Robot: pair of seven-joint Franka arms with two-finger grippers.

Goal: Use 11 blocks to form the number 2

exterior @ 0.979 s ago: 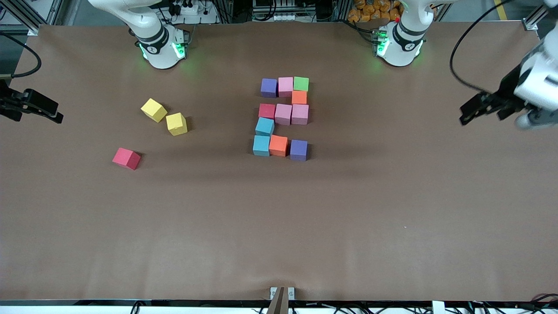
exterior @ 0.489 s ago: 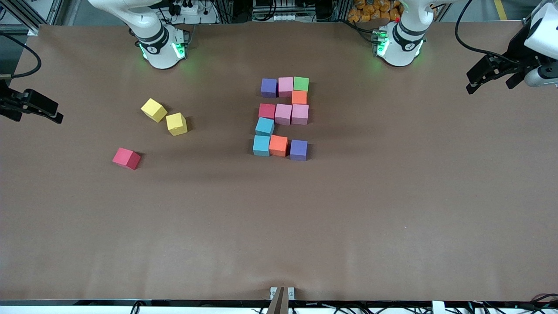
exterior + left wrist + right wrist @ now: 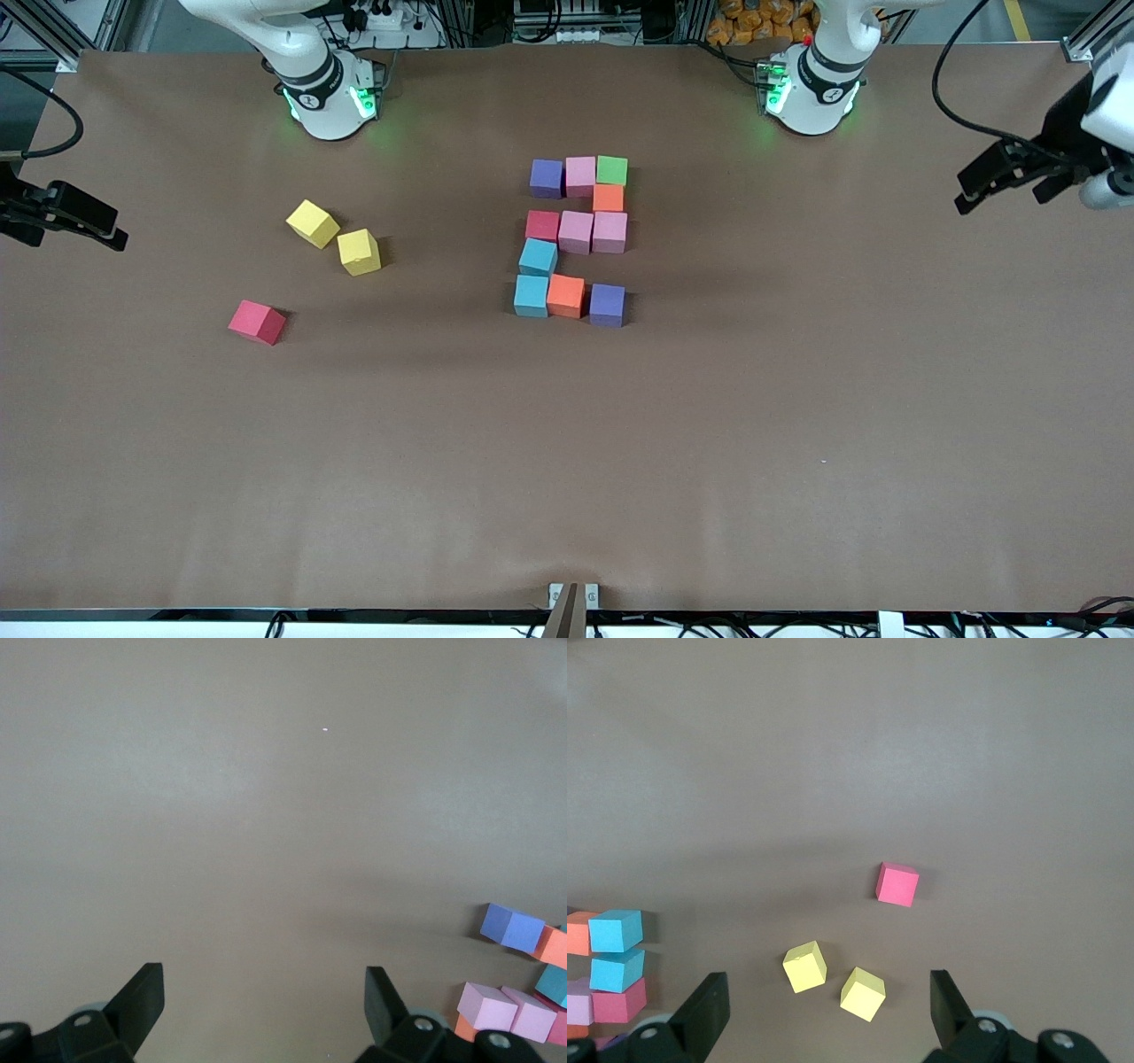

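Note:
Eleven blocks lie together mid-table in the shape of a 2. Its top row is purple (image 3: 547,177), pink (image 3: 580,175) and green (image 3: 611,169), with orange (image 3: 608,197) below. The middle row is red (image 3: 542,225) and two pink (image 3: 593,231). Light blue (image 3: 538,257) leads to the bottom row of light blue (image 3: 531,295), orange (image 3: 565,295) and purple (image 3: 607,305). My left gripper (image 3: 974,188) (image 3: 264,974) hangs open and empty over the left arm's end of the table. My right gripper (image 3: 111,232) (image 3: 828,979) waits open over the right arm's end.
Two yellow cubes (image 3: 312,222) (image 3: 359,252) and a loose red cube (image 3: 257,322) sit apart from the figure, toward the right arm's end. The right wrist view shows them too: yellow cubes (image 3: 804,966) (image 3: 862,993), red cube (image 3: 897,883). Brown table (image 3: 567,461) spreads all around.
My left gripper has swung away from the blocks toward the left arm's end of the table, rising and then settling. The blocks and the right arm have not moved.

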